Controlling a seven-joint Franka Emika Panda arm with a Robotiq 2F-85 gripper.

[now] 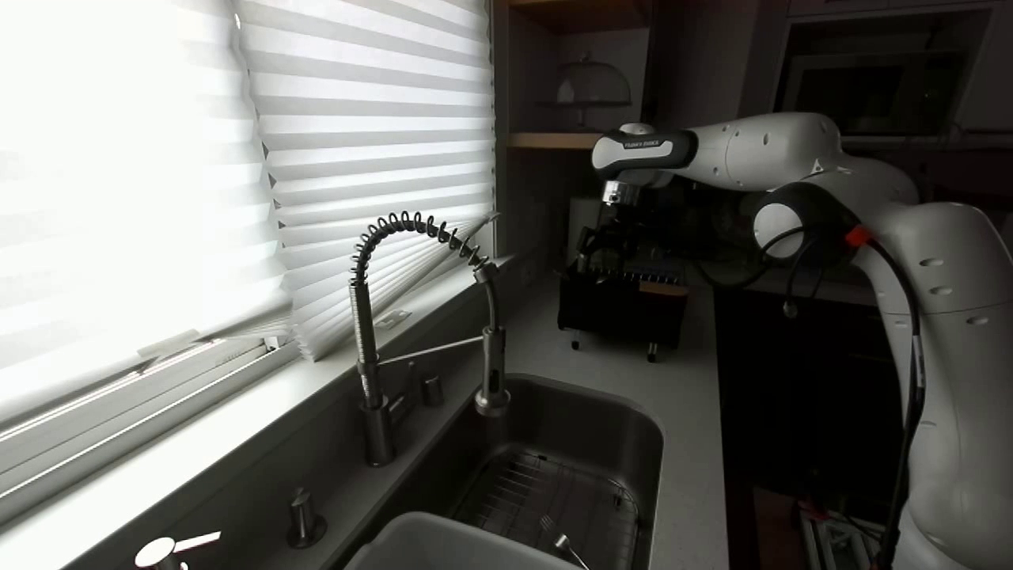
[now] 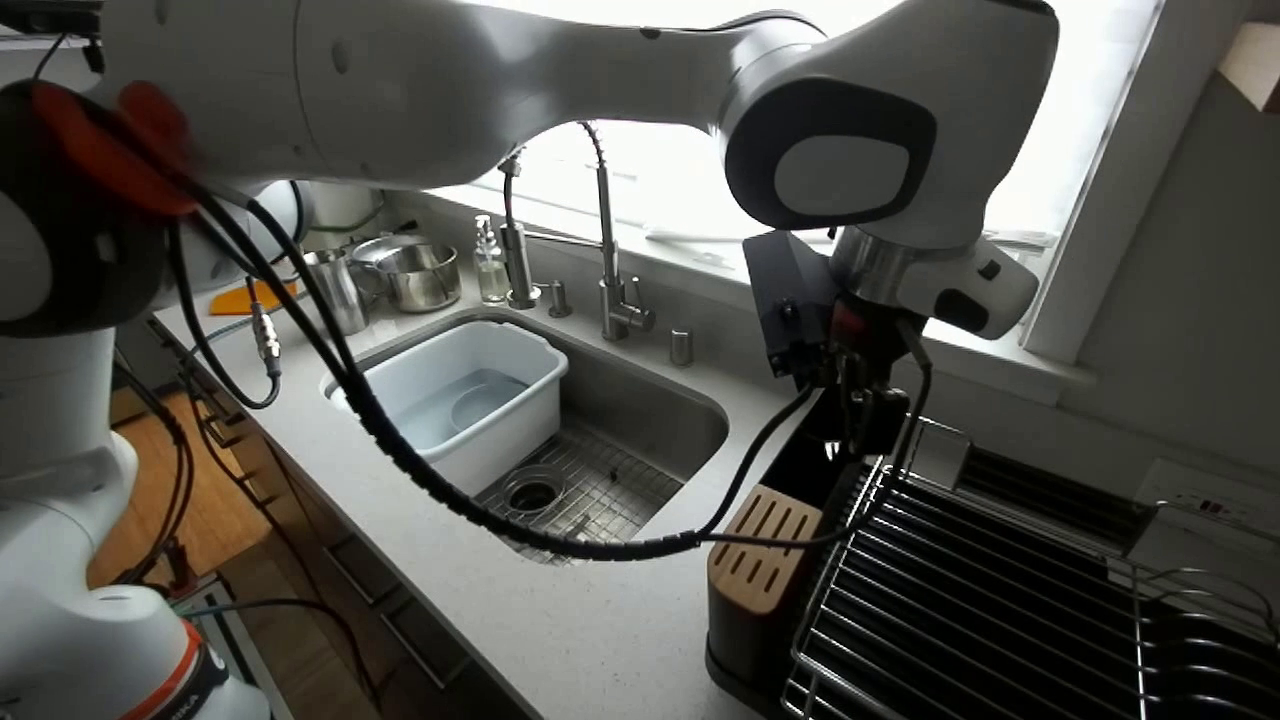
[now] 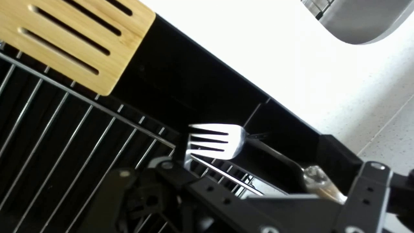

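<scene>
While the tool [image 2: 865,420] hangs low over the black bin [image 2: 740,640] in an exterior view, small, slow moves should keep it off the wire rack [image 2: 985,590] alongside. In the wrist view, a shiny fork [image 3: 233,142] slants over the bin, its handle end behind the tool, so I can't tell if the tool pinches it. In an exterior view, the counter [image 1: 690,443] has a sink [image 1: 586,412] by a white window shade [image 1: 372,142].

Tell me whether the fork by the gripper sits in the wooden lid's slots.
No, the wrist view shows the fork clear of the slotted wooden lid, with the black bin between.
</scene>
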